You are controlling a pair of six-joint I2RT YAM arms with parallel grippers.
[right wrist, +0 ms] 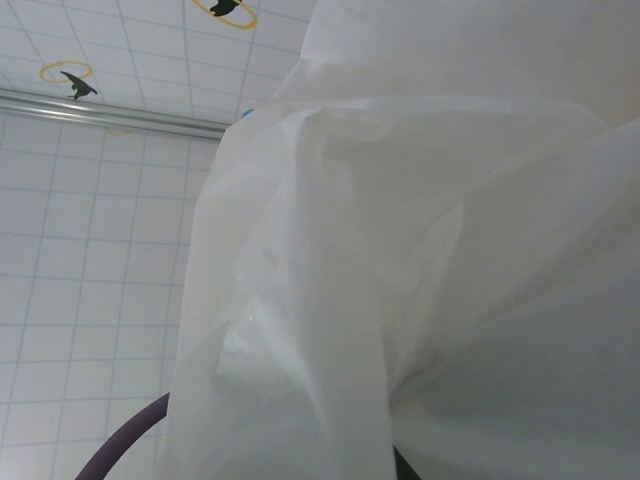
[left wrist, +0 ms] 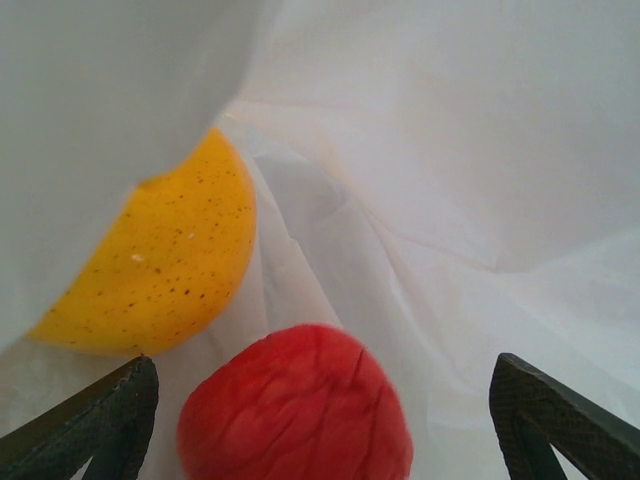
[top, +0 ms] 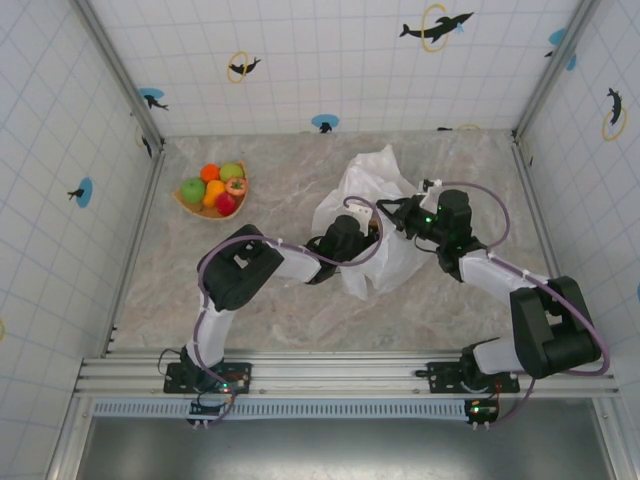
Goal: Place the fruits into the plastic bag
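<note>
The white plastic bag (top: 372, 180) lies at mid table, its mouth facing the arms. My left gripper (left wrist: 325, 430) is inside it and open, its dark fingertips (left wrist: 105, 420) set wide apart. A red fruit (left wrist: 296, 405) lies loose between them with a gap on each side, and a speckled yellow fruit (left wrist: 165, 260) rests just behind it against the bag wall. My right gripper (top: 406, 213) is shut on the bag's edge, and the bag (right wrist: 400, 250) drapes over its fingers. Several more fruits (top: 213, 190), red, green and orange, sit in the tray at the back left.
The orange-tan tray (top: 184, 203) stands near the left wall. Tiled walls close in the table on three sides. A purple cable (right wrist: 120, 450) loops beside the right wrist. Bare marble surface (top: 280, 300) lies in front of the bag.
</note>
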